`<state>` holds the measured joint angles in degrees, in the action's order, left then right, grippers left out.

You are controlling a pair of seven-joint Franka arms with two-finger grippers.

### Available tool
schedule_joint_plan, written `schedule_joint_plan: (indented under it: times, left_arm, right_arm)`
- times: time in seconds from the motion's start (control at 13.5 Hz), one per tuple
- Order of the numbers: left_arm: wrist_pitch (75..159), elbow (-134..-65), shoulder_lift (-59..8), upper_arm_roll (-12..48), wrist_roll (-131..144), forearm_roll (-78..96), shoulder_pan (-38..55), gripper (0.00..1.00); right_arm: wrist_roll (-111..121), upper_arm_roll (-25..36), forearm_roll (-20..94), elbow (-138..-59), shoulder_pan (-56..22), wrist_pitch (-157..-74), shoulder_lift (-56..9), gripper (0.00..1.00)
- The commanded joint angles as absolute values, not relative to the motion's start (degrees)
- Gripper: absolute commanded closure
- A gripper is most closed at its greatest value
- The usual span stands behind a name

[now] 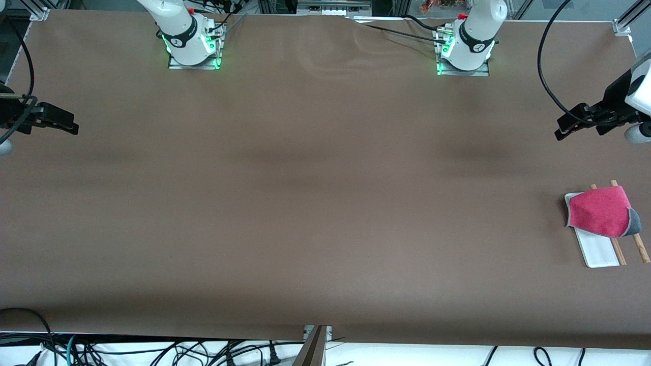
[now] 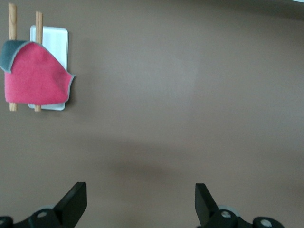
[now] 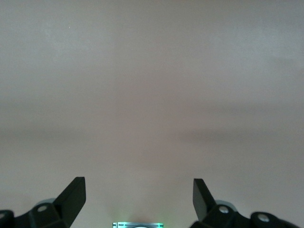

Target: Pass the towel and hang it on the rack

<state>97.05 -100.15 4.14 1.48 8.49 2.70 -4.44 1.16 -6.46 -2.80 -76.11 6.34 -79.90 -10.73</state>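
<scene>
The pink-red towel [image 1: 600,211] hangs draped over the rack [image 1: 597,251] at the left arm's end of the table, with a grey corner [image 1: 633,223] folded out. The rack's white base and two wooden rods [image 1: 640,248] stick out from under the cloth; its crossbar is hidden. My left gripper [image 1: 561,131] hovers open and empty over bare table, apart from the rack. In the left wrist view the towel [image 2: 35,78] and rack base [image 2: 54,40] lie well away from the open left gripper [image 2: 141,199]. My right gripper [image 1: 71,127] waits open over the right arm's end, and the right wrist view [image 3: 139,197] shows only bare table and part of an arm's base.
A brown cover [image 1: 325,203] spreads over the whole table. The right arm's base [image 1: 190,48] and the left arm's base [image 1: 465,53] stand along the edge farthest from the front camera. Loose cables [image 1: 152,351] hang below the nearest edge.
</scene>
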Motion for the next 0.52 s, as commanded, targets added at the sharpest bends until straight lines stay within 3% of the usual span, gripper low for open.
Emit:
schedule_joint_plan:
  times: [0.0, 0.3, 0.44]
  left_arm:
    - [93.9, -102.6, 8.5, 1.8, 7.3, 7.4, -8.6, 0.0]
    - [91.6, -102.8, 9.7, 2.5, 7.6, 7.0, -9.1, 0.0]
    - [89.1, -97.7, 5.6, 2.7, 8.3, 4.8, -6.9, 0.0]
  right_arm:
    - [2.3, -6.5, -3.3, -75.4, 6.3, -80.0, -10.8, 0.0]
    - [2.4, -6.5, -3.4, -75.4, 6.3, -80.0, -10.8, 0.0]
    - [2.4, -6.5, -3.3, -75.4, 6.3, -80.0, -10.8, 0.0]
